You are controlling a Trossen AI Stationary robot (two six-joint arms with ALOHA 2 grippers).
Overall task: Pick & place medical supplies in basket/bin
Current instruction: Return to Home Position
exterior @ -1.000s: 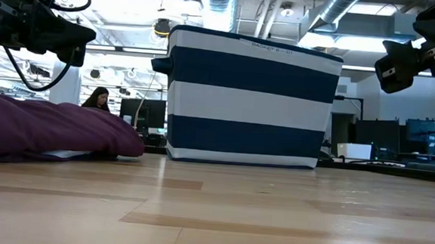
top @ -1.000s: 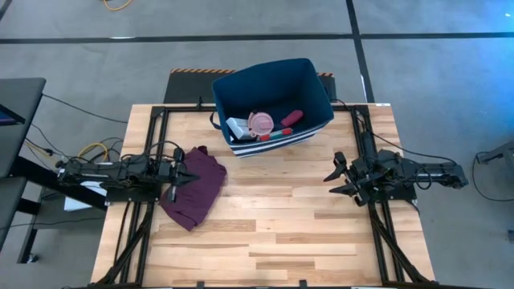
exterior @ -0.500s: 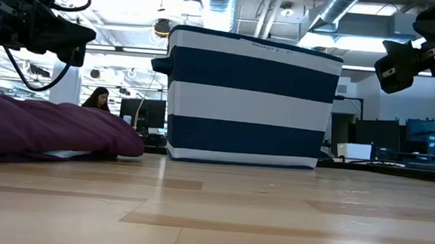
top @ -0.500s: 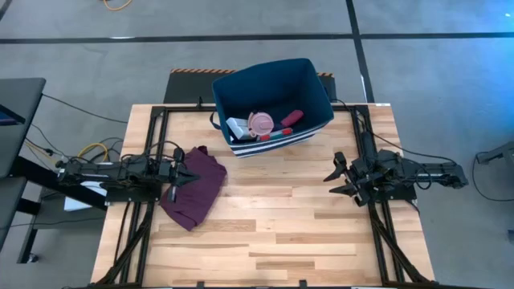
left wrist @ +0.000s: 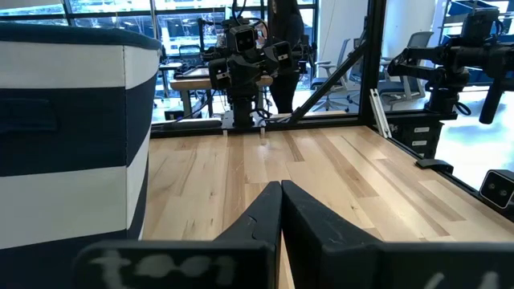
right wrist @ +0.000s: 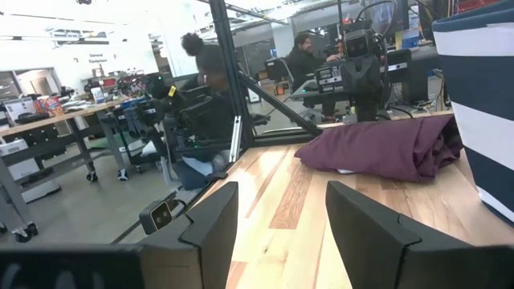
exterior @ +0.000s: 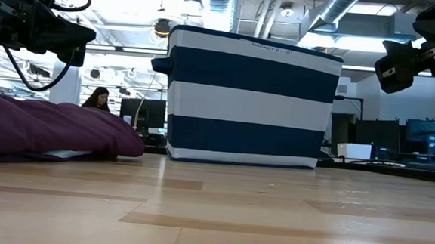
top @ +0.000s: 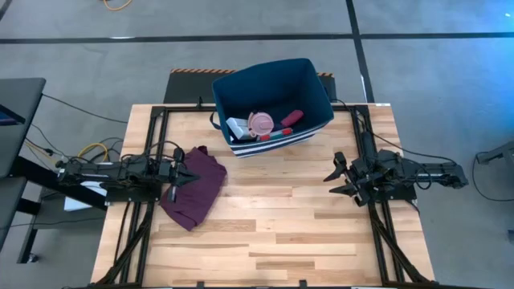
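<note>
The dark-blue bin with white stripes stands on its base at the table's far middle; it also shows in the low view. Inside it lie the pink round disc, a red oblong, a white piece and a teal-white-red box. My left gripper hovers shut over the maroon cloth at the table's left; its fingers meet in the left wrist view. My right gripper hangs open above the table's right side.
The maroon cloth lies bunched on the table's left half, and something white peeks from under its edge. Bare wood spreads across the middle and near part. People sit at desks beyond the table.
</note>
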